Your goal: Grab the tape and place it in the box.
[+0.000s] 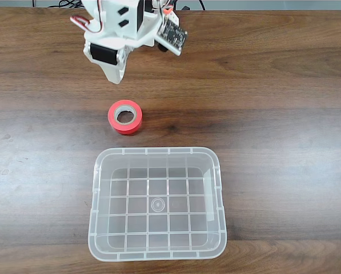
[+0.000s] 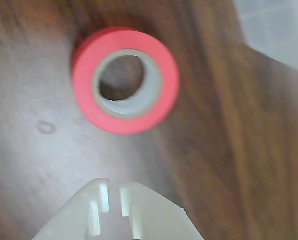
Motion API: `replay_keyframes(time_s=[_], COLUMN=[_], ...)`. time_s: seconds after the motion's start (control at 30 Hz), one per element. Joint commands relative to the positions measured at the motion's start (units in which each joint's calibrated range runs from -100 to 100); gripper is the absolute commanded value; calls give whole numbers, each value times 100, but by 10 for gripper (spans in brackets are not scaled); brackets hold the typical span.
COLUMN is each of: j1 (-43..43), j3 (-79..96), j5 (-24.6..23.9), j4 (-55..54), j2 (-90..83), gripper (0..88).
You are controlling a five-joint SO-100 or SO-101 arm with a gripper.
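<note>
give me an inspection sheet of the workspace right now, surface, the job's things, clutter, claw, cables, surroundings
Surface: brown wood-grain table, a few faint marks.
Job's things: red tape lies flat on the table, hole upward, just outside the far rim of the box; the clear box holds nothing.
Clutter: nothing seen.
Claw: claw hangs short of the tape, touching nothing, fingertips nearly together with a narrow slit between them.
Cables: red and white wires on the arm; dark cables at the table's far edge.
Surroundings: nothing seen.

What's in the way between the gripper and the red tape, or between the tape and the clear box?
Nothing visible. Bare wooden table lies between the gripper and the tape, and only a short strip of table separates the tape from the box, which is empty.
</note>
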Motion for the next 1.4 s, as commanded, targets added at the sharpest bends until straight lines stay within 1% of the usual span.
replay_keyframes(time_s=[0.0,0.3,0.7,0.77,0.9,0.97,1.37], j1=[14,14,14,14,14,14,22], j3=[-514,-304,440,502,616,642,712], j5=[176,618,671,671,682,740,813], j4=[-286,-1382,-1570,-1570,-1493,-1476,-1510], j2=[1098,1749,1709,1717,1709,1709,1798], gripper=[13,13,19,44,179,216,221])
